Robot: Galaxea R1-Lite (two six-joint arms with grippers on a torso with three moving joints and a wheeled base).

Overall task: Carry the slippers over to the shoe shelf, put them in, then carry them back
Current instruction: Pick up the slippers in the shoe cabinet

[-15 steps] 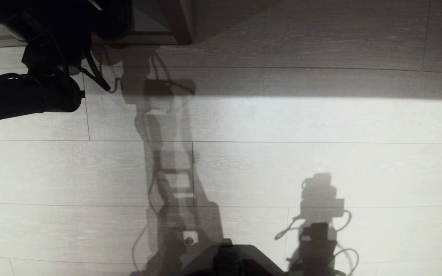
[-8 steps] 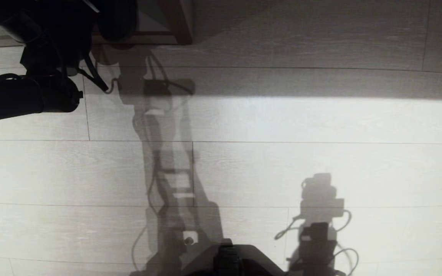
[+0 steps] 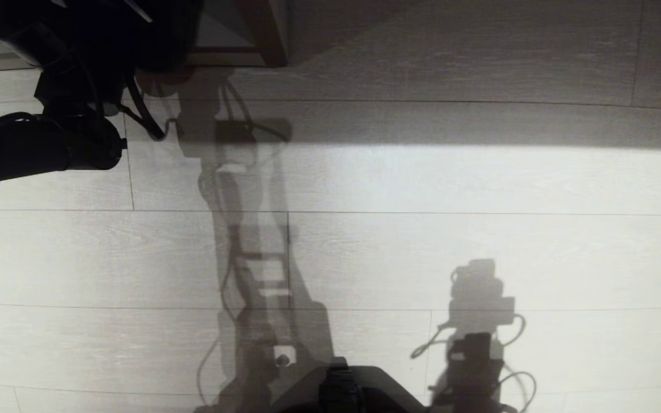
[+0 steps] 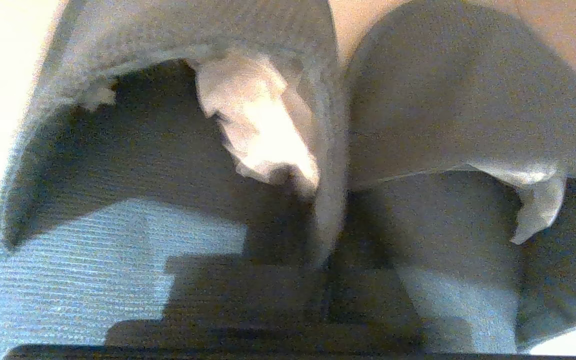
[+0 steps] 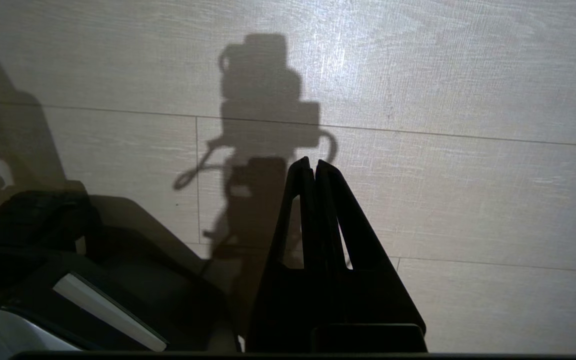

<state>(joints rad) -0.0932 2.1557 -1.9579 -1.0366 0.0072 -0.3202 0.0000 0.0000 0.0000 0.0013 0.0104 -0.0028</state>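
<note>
The slippers (image 4: 348, 125), two grey fabric uppers side by side, fill the left wrist view, their inner edges pressed together at mid-frame. The left hand (image 4: 325, 280) is closed on that seam, its dark fingers blurred at the lower centre. In the head view the left arm (image 3: 49, 143) occupies the upper left, reaching toward the shoe shelf (image 3: 261, 34), whose brown edge shows at top centre. The right hand (image 5: 313, 167), fingers pressed together and empty, hangs above the pale plank floor (image 5: 468, 175).
</note>
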